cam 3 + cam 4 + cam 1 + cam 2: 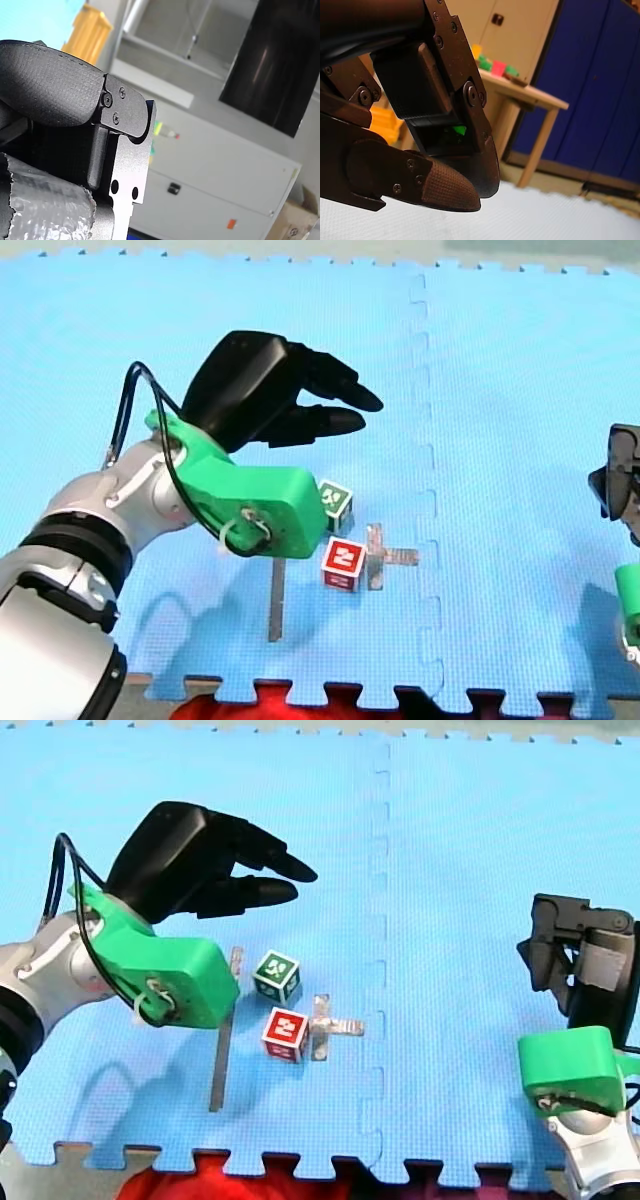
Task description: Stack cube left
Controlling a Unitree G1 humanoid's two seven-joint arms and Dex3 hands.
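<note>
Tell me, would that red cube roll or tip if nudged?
Probably neither: the red cube sits flat, so it should slide, not roll. The textured foam mat may drag on it a little. The left hand hovers empty beyond it, the right hand at the mat's right edge.

Two cubes sit on the mat: one green cube and one red cube. There are three silver tape strips: one long strip and two short ones crossed into a plus beside the red cube. Two blue foam tiles meet along one toothed seam. There are two robot hands, the left hand above the mat left of the cubes and the right hand at the mat's right side. There are two green wrist housings, one behind each hand.
</note>
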